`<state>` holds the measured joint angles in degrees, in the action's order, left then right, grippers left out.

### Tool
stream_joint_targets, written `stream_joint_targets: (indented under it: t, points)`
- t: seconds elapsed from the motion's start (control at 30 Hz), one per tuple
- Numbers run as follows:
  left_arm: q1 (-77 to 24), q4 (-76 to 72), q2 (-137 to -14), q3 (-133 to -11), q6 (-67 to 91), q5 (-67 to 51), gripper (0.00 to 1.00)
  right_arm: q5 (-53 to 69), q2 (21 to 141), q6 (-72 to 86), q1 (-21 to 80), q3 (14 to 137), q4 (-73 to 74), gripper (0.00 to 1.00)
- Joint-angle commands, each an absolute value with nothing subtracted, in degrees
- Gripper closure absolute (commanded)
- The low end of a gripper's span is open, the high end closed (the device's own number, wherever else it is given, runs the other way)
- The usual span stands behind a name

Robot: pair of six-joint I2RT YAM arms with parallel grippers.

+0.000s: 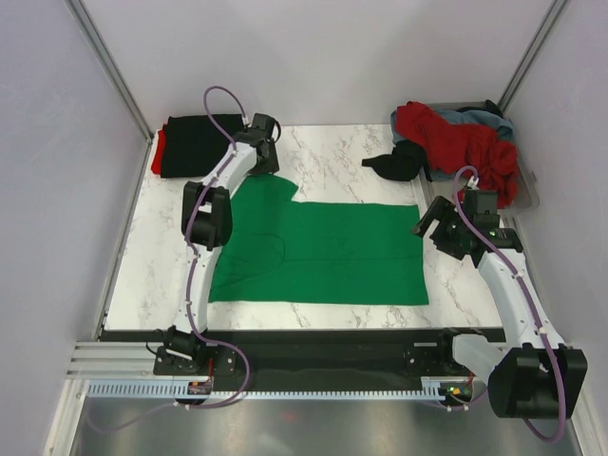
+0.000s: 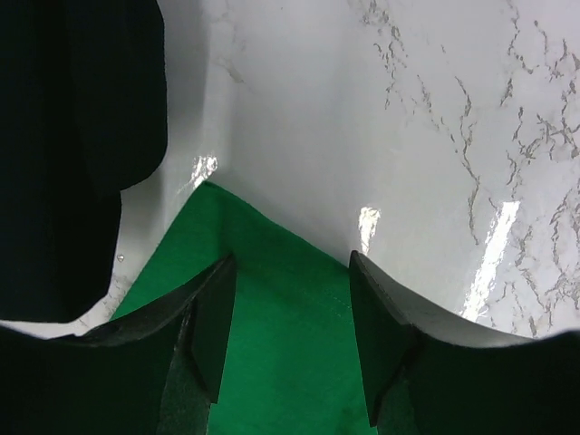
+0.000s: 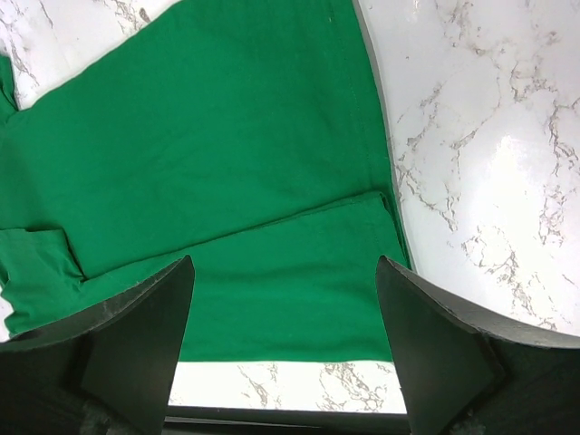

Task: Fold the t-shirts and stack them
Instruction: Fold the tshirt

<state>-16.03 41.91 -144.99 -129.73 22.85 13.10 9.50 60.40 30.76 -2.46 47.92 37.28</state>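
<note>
Green t-shirt (image 1: 323,252) lies flat and partly folded at mid-table
Black shirt (image 1: 195,142) sits folded far left; red shirt (image 1: 461,142) and grey-blue shirt (image 1: 475,118) heaped far right

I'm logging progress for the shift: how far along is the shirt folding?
Done: a folded black shirt lies on a red one at the far left. In hand: the green shirt lies spread flat, one side folded in, with the left claw and right claw open over it. Left: the crumpled heap of red, black and grey-blue shirts in and beside the tray.
</note>
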Motion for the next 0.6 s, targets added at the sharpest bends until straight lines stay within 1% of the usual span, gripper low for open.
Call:
stream_joint_targets:
  t: [0.0,0.13,0.2,0.27,0.3,0.37,0.4,0.47,0.57]
  points:
    - [-16.9,43.0,-146.9,-132.1,22.3,16.1,0.39,9.7,60.6,29.4,-2.1,47.3,35.4,0.11]
    - [-17.0,43.3,-149.0,-133.2,22.5,15.7,0.37,9.2,61.1,29.3,-2.0,46.8,35.3,0.11]
    - [-17.0,43.4,-149.6,-133.4,22.5,15.4,0.37,9.1,61.2,29.3,-1.9,46.4,35.1,0.11]
    - [-17.1,43.7,-150.0,-133.2,22.8,14.6,0.43,8.9,61.5,29.3,-1.8,46.1,34.9,0.11]
    - [-17.1,43.8,-150.1,-133.1,22.9,14.2,0.5,8.9,61.6,29.3,-1.8,46.0,34.7,0.11]
    - [-17.3,44.2,-150.0,-132.7,22.9,13.4,0.62,8.7,62.0,29.4,-1.8,45.9,34.5,0.11]
    - [-17.4,44.5,-149.8,-132.7,22.9,13.0,0.73,8.3,62.2,29.3,-1.8,45.9,34.3,0.11]
    - [-17.5,44.9,-148.5,-132.7,22.8,11.9,0.8,7.7,62.7,29.3,-1.6,46.1,33.8,0.11]
    - [-17.5,47.0,-146.2,-132.6,22.8,11.3,0.93,3.8,64.8,29.4,-0.4,48.1,32.4,0.12]
